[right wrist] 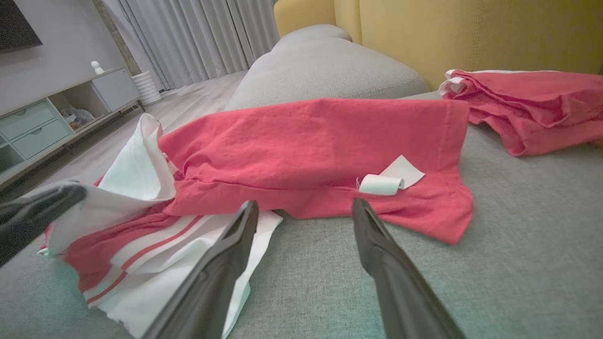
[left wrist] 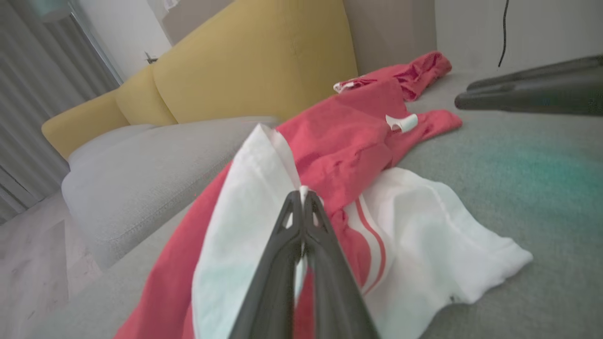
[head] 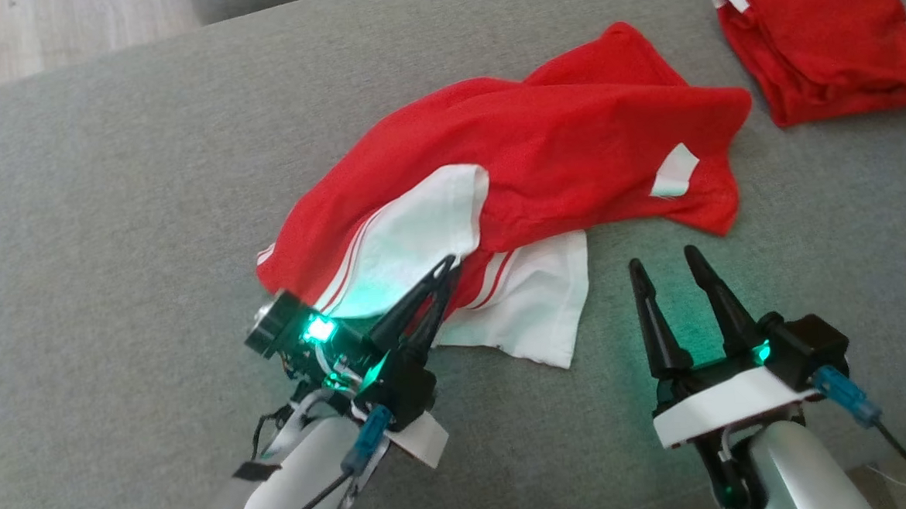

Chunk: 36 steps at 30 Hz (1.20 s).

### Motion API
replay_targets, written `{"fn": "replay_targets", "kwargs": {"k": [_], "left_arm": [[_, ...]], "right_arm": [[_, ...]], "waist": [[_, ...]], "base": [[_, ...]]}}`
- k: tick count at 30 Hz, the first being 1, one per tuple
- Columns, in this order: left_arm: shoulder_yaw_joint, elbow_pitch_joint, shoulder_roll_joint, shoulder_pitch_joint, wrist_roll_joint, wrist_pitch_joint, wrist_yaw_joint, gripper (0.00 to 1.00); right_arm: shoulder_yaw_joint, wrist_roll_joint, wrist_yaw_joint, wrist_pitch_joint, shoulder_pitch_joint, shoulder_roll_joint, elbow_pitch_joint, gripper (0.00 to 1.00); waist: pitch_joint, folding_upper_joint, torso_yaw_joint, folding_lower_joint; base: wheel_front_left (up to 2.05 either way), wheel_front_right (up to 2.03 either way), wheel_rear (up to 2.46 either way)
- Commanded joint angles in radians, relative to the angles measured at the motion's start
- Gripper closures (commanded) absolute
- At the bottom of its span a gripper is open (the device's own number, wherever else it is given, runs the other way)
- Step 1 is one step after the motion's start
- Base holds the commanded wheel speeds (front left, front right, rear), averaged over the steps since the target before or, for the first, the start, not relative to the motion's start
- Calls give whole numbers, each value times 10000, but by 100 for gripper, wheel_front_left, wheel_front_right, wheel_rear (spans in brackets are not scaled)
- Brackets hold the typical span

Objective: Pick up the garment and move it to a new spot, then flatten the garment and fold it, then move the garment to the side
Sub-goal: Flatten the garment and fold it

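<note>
The garment [head: 540, 133] is a red shirt with white striped sleeves, lying crumpled across the grey sofa seat [head: 110, 226]. My left gripper [head: 447, 266] is shut on a raised white fold of it, and the left wrist view shows the cloth pinched at the fingertips [left wrist: 301, 195]. My right gripper [head: 661, 259] is open above the cushion, just short of the garment's [right wrist: 306, 141] near red edge, with nothing between its fingers [right wrist: 245, 226]. A white label [right wrist: 391, 179] lies on the red cloth ahead of it.
A second red garment [head: 829, 41], folded, lies at the far right of the seat. A yellow backrest [left wrist: 254, 61] rises behind the cushion. Wooden floor [head: 38, 36] lies beyond the seat's far left edge, with a low cabinet [right wrist: 56, 117] across the room.
</note>
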Motion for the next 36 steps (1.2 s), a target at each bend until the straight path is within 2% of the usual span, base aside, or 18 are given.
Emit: {"fn": "replay_targets", "kwargs": {"k": [1,4,8,11,17,22,27,36], "left_arm": [[434,-763,304,-384,-124,-148,170,100],[615,-1292,576,-337,-118,-174,342,100],[1117,-2422,1300,-151,-128,-138,717,100],[1505,-3197,1845,-9,-167,-26,924,100],[2195,-4028,2678,216,-304,193,1247,100],[2602,-4360,3076,171,-407,244,1391,100],[2964,-4506,3443,65,-523,298,1453,100],[3270,-4598,3813,-101,-606,432,1520,100]], "right_arm": [[63,-45,-7,-38,-63,-24,-240,0],[-127,-101,-7,-38,-57,-24,-148,0],[-822,-84,-7,-38,-93,-24,137,0],[-1098,356,-7,-38,-197,-24,684,0],[-1846,454,-7,-38,-836,-24,1666,0],[-2151,778,-7,-38,-1306,-24,2330,0],[-1941,1274,-7,-38,-1607,-24,2667,0],[-1489,2320,-7,287,-1649,-27,2404,0]], "waist": [[7,0,155,0],[13,0,305,0],[31,0,624,0],[56,0,840,0],[125,0,1015,0],[177,0,1112,0],[233,0,1102,0],[351,0,1015,0]], "base": [[0,0,0],[0,0,0],[0,0,0],[0,0,0],[0,0,0],[0,0,0],[0,0,0],[0,0,0]]}}
